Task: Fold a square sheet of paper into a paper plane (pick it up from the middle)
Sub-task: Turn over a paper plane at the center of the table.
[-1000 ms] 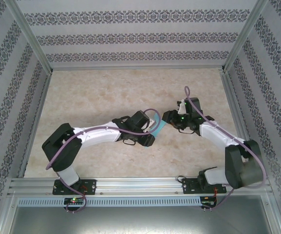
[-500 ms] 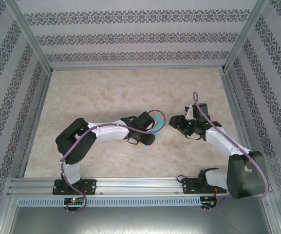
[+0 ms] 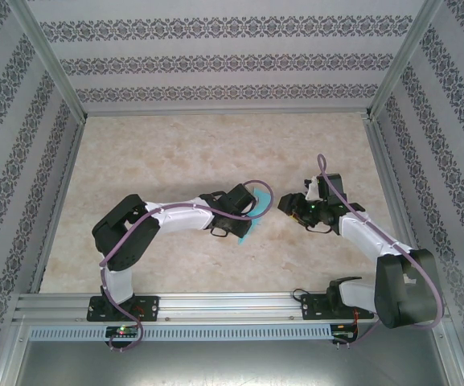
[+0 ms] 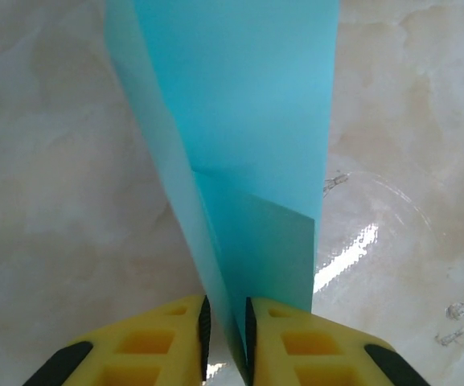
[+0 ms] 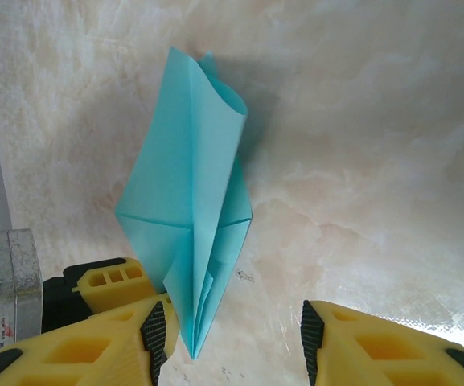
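Note:
The paper plane is light turquoise paper folded into a narrow pointed dart with a centre crease. It stands on edge above the marble table, and its tip points toward my right wrist camera. My left gripper is closing on the folds near its tip; the paper lies against the right pad, with a sliver of space at the left pad. From above, the plane pokes out below my left gripper. My right gripper is open, with the plane's tip just inside its left finger. It faces the left gripper across a small gap.
The beige marble tabletop has free room at the back and on the left. Patterned walls and aluminium posts enclose it. A metal rail with both arm bases runs along the near edge.
My left jaws have narrowed onto the paper. My right gripper has let go, opened wider and pulled back to the right. More of the turquoise paper now shows under the left gripper.

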`<action>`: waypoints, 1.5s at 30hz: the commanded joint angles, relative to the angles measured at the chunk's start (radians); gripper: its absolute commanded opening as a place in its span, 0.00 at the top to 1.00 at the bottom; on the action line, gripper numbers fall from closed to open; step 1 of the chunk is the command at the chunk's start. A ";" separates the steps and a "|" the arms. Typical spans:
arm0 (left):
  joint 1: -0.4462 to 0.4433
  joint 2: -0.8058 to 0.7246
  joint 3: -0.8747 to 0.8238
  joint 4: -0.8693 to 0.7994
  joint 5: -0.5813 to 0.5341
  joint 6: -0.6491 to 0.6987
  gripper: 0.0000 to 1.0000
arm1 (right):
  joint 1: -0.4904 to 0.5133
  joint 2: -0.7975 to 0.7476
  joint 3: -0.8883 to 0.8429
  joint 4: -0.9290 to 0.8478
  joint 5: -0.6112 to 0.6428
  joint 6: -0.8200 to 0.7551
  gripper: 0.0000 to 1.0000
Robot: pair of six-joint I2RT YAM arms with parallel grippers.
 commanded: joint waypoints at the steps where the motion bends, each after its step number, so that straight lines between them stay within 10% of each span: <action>1: 0.020 -0.006 -0.001 -0.017 0.015 -0.013 0.81 | 0.031 0.012 -0.006 0.041 -0.027 0.030 0.49; 19: 0.150 -0.075 -0.162 0.236 0.362 -0.128 0.88 | 0.258 0.202 0.030 0.233 0.018 0.178 0.44; 45: 0.193 -0.090 -0.236 0.359 0.447 -0.190 0.89 | 0.364 0.357 0.101 0.269 0.016 0.244 0.55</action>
